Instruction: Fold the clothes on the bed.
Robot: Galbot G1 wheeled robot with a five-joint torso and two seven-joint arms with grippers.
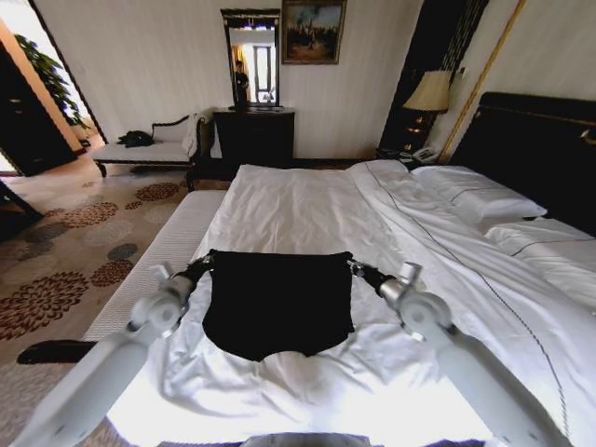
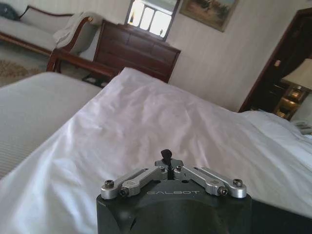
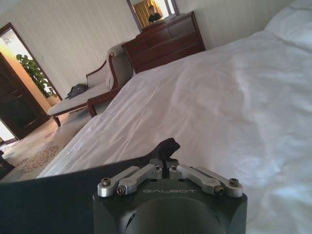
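The clothes are one black T-shirt (image 1: 279,303), stretched flat between my two grippers over the near part of the bed (image 1: 307,200). Its plain dark side faces up and its lower edge rests on the white duvet. My left gripper (image 1: 207,264) is shut on the shirt's upper left corner. In the left wrist view a small tip of black fabric (image 2: 166,154) pokes out of the left gripper (image 2: 167,165). My right gripper (image 1: 358,268) is shut on the upper right corner. The right wrist view shows the right gripper (image 3: 165,160) pinching the fabric (image 3: 58,192), which spreads away from it.
White pillows (image 1: 477,201) and a dark headboard (image 1: 545,140) lie to the right. A dark dresser (image 1: 253,136) and a lamp (image 1: 429,92) stand at the far wall. A cushioned bench (image 1: 149,151) carrying a small dark bundle (image 1: 137,139) is at the far left, beyond patterned carpet (image 1: 84,247).
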